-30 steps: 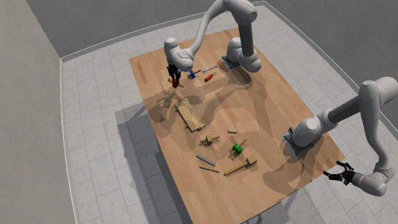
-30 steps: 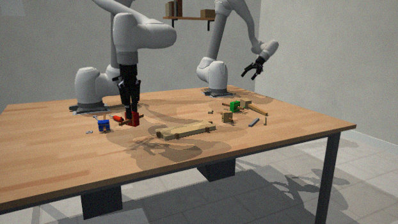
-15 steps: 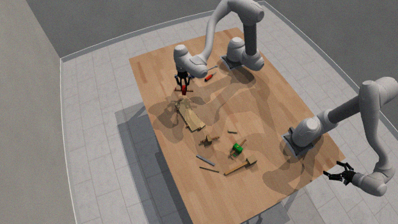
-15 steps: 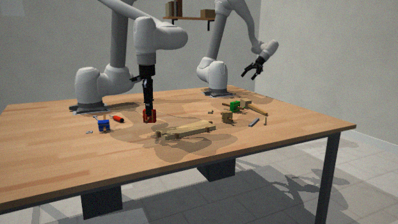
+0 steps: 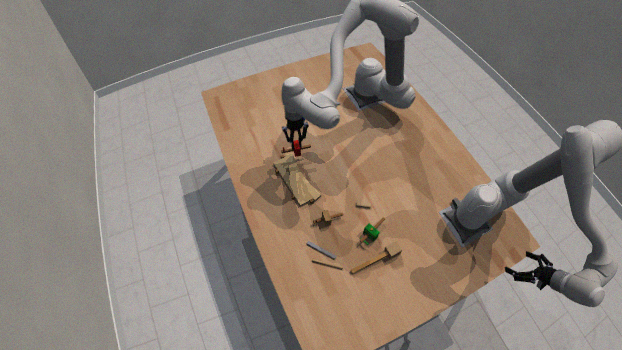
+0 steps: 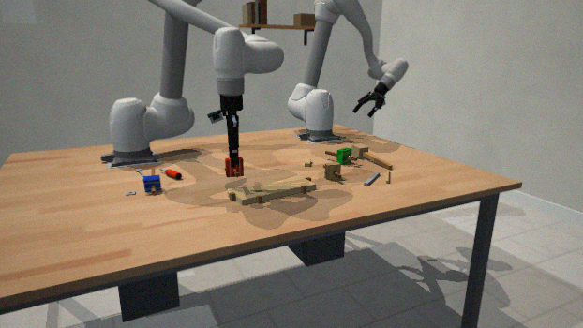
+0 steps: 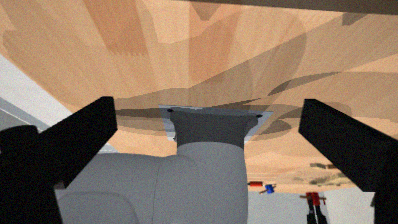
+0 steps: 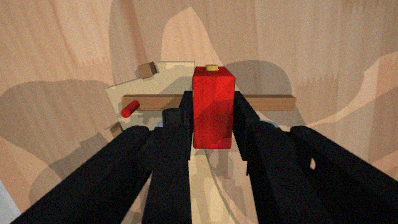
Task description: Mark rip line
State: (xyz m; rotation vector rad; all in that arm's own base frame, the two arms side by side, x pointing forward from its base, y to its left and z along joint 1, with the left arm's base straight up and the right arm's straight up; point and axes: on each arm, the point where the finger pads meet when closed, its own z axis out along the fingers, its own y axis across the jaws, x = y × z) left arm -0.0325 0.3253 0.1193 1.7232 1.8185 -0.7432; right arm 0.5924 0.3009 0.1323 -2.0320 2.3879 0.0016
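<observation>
I log, in exterior-view terms, a blue gauge (image 6: pixel 152 184) (image 7: pixel 270 188) and red-handled tool (image 6: pixel 173 174) (image 7: pixel 255 183) toward the bench's (image 5: pixel 425 305) (image 6: pixel 94 234) (image 7: pixel 165 22) (image 8: pixel 325 30) left edge. Toward its right edge: green gauge (image 5: pixel 371 231) (image 6: pixel 344 156), mallet (image 5: pixel 393 251) (image 6: pixel 360 151), tan gauge (image 5: pixel 325 218) (image 6: pixel 333 171). Grey bar (image 5: pixel 321 250) (image 6: pixel 372 178) and thin rod (image 5: pixel 327 265) (image 6: pixel 388 177) lie nearer the front edge than the mallet.

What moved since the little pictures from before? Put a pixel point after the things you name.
The right arm's gripper (image 5: pixel 297 143) (image 6: pixel 233 164) (image 8: pixel 213 117) carried the red gauge (image 5: pixel 297 148) (image 6: pixel 234 167) (image 8: pixel 213 110) away from the blue gauge (image 6: pixel 152 184) and over to the board's (image 5: pixel 299 185) (image 6: pixel 281 189) near end. It was already holding the red gauge, and nothing was let go. The left arm's open gripper (image 5: pixel 517 262) (image 6: pixel 363 112) (image 7: pixel 207 115), the board and the green gauge (image 5: pixel 371 231) (image 6: pixel 344 156) stayed put.
</observation>
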